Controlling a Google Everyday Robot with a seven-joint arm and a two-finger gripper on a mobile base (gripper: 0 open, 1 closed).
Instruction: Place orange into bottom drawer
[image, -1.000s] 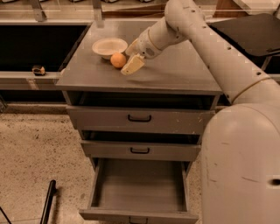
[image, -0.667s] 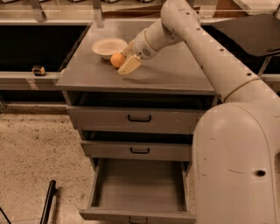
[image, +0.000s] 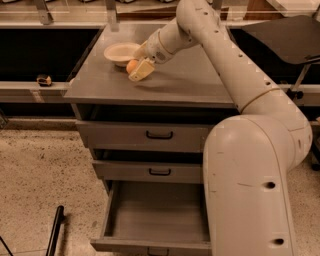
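The orange lies on the grey cabinet top, just in front of the cream bowl. My gripper reaches in from the right and is low over the top. It is open, with one cream finger in front of the orange and the other behind it, toward the bowl. The near finger hides the orange's right side. The orange still rests on the top. The bottom drawer is pulled out and nothing shows inside it.
The two upper drawers with black handles are partly open. My arm's large white body stands right of the bottom drawer. A black pole leans on the speckled floor at left. A dark shelf runs behind the cabinet.
My gripper has moved left toward the orange, so its near finger now overlaps the fruit. The orange and bowl have stayed in place.
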